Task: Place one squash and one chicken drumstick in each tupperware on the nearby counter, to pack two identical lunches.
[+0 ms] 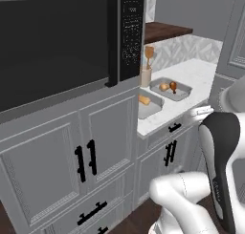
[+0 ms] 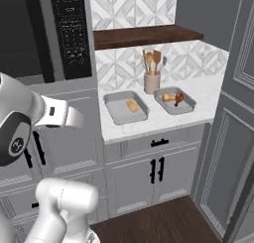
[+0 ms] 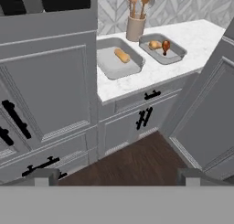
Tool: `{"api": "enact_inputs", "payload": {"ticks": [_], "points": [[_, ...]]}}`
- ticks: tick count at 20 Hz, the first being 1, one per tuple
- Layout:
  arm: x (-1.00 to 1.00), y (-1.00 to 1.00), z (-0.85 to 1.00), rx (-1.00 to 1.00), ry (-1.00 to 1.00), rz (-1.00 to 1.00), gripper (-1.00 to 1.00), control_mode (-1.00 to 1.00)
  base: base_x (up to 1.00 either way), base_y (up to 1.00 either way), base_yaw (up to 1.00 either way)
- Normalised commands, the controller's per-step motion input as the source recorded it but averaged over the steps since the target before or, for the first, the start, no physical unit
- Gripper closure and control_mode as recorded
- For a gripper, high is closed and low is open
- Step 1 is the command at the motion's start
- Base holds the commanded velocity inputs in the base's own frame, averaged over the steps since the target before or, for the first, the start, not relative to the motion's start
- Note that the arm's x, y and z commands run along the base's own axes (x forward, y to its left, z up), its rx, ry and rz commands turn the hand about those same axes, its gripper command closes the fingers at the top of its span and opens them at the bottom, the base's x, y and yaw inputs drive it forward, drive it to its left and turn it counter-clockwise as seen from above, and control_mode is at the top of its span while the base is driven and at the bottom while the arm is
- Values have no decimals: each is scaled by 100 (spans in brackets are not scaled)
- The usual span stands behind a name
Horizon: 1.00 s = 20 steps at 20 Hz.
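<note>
— Where's the food from the cup point(image 2: 152, 82)?
— Left tray point(image 2: 126, 107), just beside the cup, holds one squash point(image 2: 132, 106). Right tray point(image 2: 174, 100) has a squash point(image 2: 168, 96) touching a drumstick point(image 2: 178, 98).
— And the claw point(image 3: 116, 176)?
— I see it spread wide, empty, well short of the counter point(image 3: 151, 72), above the floor point(image 3: 132, 159).

From behind the arm's left we look rightward along the cabinets toward the counter point(image 1: 201, 73); from its right, we face it more squarely. Our hand view looks down more steeply. All three share both tupperware point(image 2: 126, 108) and the utensil cup point(image 2: 152, 82)
</note>
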Motion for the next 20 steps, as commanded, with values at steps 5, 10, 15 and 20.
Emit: {"api": "enact_inputs", "payload": {"ticks": [5,10,15,20], "points": [[0,0,0,0,0,0,-100,100,-100,22,-5],[0,0,0,0,0,0,-100,100,-79,-45,-39],[0,0,0,0,0,0,-100,100,-46,-60,-62],[0,0,0,0,0,0,-100,100,-27,-55,-66]]}}
